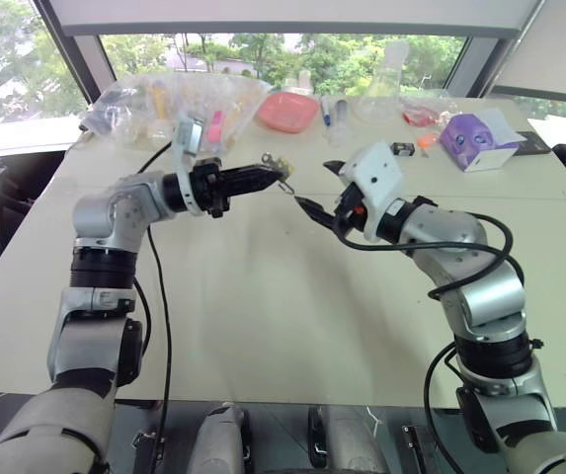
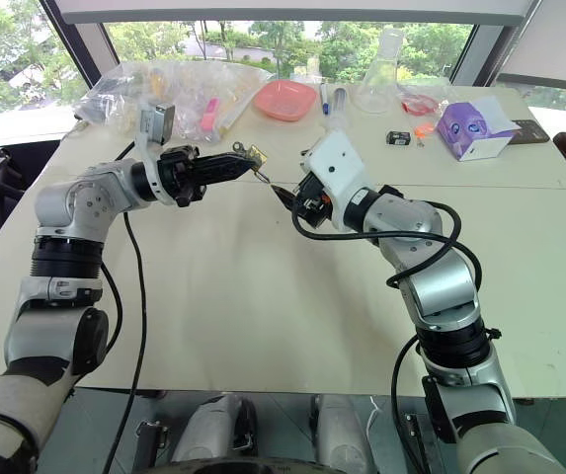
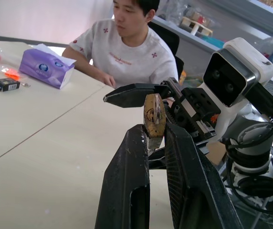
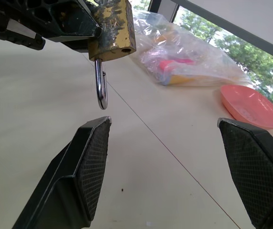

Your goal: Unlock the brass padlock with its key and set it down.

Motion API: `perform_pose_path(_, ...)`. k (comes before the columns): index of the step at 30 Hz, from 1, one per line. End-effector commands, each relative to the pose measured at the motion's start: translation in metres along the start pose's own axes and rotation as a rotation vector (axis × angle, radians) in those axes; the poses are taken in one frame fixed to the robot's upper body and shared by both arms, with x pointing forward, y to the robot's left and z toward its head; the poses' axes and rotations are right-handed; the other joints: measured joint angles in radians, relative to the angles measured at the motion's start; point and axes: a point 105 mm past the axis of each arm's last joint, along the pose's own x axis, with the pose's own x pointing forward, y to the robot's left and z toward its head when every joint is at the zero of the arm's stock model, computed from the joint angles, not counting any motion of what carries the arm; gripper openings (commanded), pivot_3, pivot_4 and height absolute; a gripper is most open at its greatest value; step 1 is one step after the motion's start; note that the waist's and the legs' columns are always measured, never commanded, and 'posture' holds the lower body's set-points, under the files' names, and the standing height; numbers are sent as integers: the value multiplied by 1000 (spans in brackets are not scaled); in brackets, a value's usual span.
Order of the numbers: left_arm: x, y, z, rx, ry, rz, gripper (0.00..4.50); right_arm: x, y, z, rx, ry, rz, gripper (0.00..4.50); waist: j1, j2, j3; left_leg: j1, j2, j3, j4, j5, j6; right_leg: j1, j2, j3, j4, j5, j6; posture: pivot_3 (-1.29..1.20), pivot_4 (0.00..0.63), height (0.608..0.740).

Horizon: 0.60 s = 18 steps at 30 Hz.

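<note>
The brass padlock, its stamped lettering too worn to read, is clenched in the left end effector above the surface, shackle hanging down, while the right end effector is spread wide just beside it.

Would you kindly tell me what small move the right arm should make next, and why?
Probably ease the right end effector toward the brass padlock and close on its shackle. The left end effector is shut on the padlock body, the shackle hangs free just ahead of the right one's open fingers, and the key's head sticks out opposite the shackle.
</note>
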Motion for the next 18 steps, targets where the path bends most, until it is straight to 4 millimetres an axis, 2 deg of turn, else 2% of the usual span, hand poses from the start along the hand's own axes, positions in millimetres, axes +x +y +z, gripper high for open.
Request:
perform_pose_path(1, 2, -5, 11, 39, -20, -24, 0, -2, -17, 10, -38, -39, -75, 3644, 0, 0, 0, 0, 0, 0, 0, 0, 0, 0, 0, 0, 0, 0, 0, 0, 150, 733)
perform_pose_path(4, 2, -3, 10, 27, -28, -9, 0, -5, -10, 4, -60, 3, -11, 3644, 1, 0, 0, 0, 0, 0, 0, 0, 0, 0, 0, 0, 0, 0, 0, 0, 150, 733)
perform_pose_path(6, 3, -1, 6, -21, -51, 5, 0, -17, -2, -6, -73, 74, 51, 3644, 3, 0, 0, 0, 0, 0, 0, 0, 0, 0, 0, 0, 0, 0, 0, 0, 150, 733)
perform_pose_path(8, 8, 5, -7, -76, -60, 40, 0, -39, 4, -22, -72, 191, 101, 3644, 9, 0, 0, 0, 0, 0, 0, 0, 1, 0, 0, 0, -1, 0, 0, 0, 150, 733)
perform_pose_path(11, 18, 14, -25, -185, -79, 74, 0, -64, 14, -34, -80, 312, 155, 3644, 9, 0, 0, -1, 0, -1, 0, -2, 3, 1, -1, 0, -3, 0, 0, 0, 150, 733)
perform_pose_path(14, 27, 17, -39, -240, -65, 82, 0, -71, 15, -35, -66, 347, 151, 3644, 1, -1, 0, -1, -1, -2, 1, -2, 4, 1, -1, 0, -2, 0, 0, 0, 150, 733)
perform_pose_path(18, 46, 31, -79, -319, 11, 143, 0, -79, 17, -38, -61, 404, 143, 3644, 2, 0, 0, 1, 0, -2, 0, -3, 6, 1, 0, 0, -2, 0, 0, 0, 150, 733)
